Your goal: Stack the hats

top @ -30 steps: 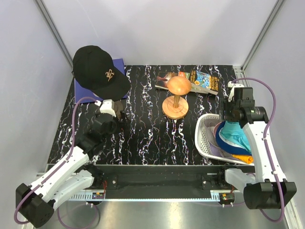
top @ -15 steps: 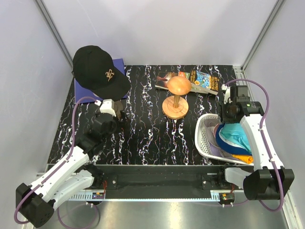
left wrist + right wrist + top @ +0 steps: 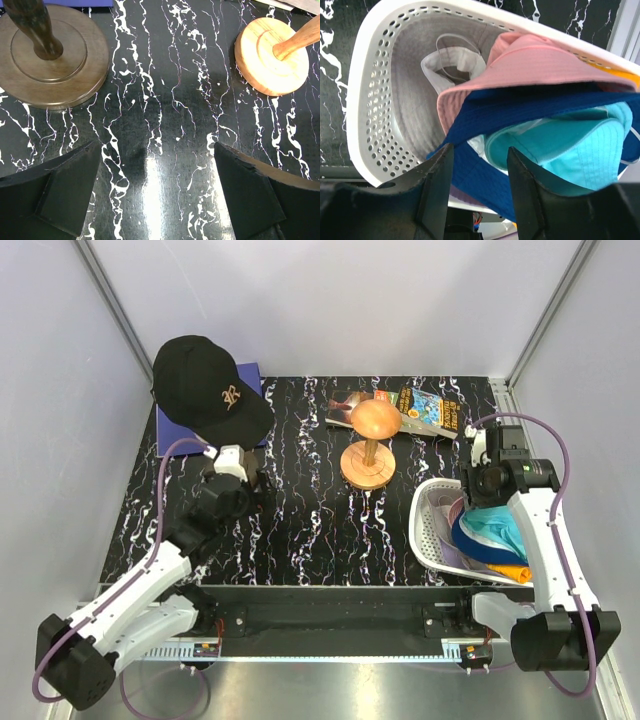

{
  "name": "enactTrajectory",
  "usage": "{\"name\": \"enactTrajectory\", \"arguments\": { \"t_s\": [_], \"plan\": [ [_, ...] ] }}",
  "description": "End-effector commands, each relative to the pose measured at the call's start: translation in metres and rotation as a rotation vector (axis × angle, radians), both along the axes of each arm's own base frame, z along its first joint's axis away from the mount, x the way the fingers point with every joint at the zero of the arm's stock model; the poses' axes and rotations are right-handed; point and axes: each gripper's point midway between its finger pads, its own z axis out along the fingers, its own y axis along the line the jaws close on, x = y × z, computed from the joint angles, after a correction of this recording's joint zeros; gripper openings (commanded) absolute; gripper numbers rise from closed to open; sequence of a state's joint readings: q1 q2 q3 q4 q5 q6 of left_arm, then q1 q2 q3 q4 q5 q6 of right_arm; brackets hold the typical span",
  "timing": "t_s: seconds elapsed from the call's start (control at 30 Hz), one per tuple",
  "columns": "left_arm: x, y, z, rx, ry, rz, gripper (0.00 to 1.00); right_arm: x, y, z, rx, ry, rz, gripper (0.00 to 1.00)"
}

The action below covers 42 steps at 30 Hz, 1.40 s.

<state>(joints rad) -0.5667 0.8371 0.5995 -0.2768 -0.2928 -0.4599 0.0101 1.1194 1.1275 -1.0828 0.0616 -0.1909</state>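
Black cap (image 3: 205,385) carries a gold emblem, perhaps an "R". Left gripper (image 3: 156,150) gapes wide, empty. Right gripper (image 3: 477,160) straddles the blue hat (image 3: 530,105); grip unclear.

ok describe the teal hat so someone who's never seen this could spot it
Find the white perforated basket at the near right corner of the table. Several hats are piled in it, and the teal hat sits on top, resting on a dark blue hat, with a pink hat also in the pile. It is the only bright turquoise one.
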Motion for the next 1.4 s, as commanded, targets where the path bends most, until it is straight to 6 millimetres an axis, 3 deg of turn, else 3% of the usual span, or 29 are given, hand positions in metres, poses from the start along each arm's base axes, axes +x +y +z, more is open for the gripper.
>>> {"name": "enactTrajectory", "arguments": {
  "t_s": [0.0,0.3,0.47,0.5,0.53,0.67,0.7,0.87,0.93,1.03,1.2,1.27,1.37],
  "plan": [
    [0.014,-0.009,0.020,-0.012,-0.064,-0.022,0.99,-0.009,-0.005,0.015,-0.027,-0.022,0.017,0.54],
    [0.018,-0.016,0.020,-0.008,-0.055,-0.048,0.99,-0.020,-0.010,-0.009,-0.061,0.025,0.039,0.56],
    [0.022,-0.018,0.019,-0.002,-0.055,-0.056,0.99,-0.010,-0.016,-0.012,-0.098,0.021,0.031,0.52],
    [0.022,-0.019,0.020,-0.003,-0.055,-0.059,0.99,-0.006,-0.017,-0.011,-0.101,0.012,0.029,0.49],
    [0.023,-0.019,0.020,0.004,-0.057,-0.062,0.99,-0.002,-0.017,-0.008,-0.102,0.001,0.025,0.30],
    [0.028,-0.022,0.023,0.023,-0.068,-0.081,0.99,0.014,-0.017,0.002,-0.097,-0.019,0.011,0.00],
    [0.029,-0.022,0.023,0.030,-0.070,-0.083,0.99,0.013,-0.019,0.006,-0.107,-0.014,0.004,0.00],
    [0.032,-0.019,0.024,0.065,-0.080,-0.083,0.99,0.025,-0.039,0.074,-0.194,-0.129,-0.102,0.00],
    [0.032,-0.019,0.025,0.071,-0.083,-0.090,0.99,0.027,-0.040,0.107,-0.185,-0.196,-0.133,0.00],
    [0.030,-0.021,0.024,0.083,-0.079,-0.116,0.99,0.027,-0.035,0.139,-0.140,-0.280,-0.164,0.00],
    [0.028,-0.025,0.025,0.081,-0.077,-0.149,0.99,0.026,-0.025,0.158,-0.068,-0.308,-0.185,0.00],
    [0.027,-0.026,0.025,0.085,-0.078,-0.161,0.99,0.030,-0.010,0.164,0.010,-0.318,-0.146,0.00],
    [0.027,-0.028,0.028,0.082,-0.081,-0.172,0.99,0.037,0.005,0.191,0.096,-0.380,-0.118,0.00]
  ]
}}
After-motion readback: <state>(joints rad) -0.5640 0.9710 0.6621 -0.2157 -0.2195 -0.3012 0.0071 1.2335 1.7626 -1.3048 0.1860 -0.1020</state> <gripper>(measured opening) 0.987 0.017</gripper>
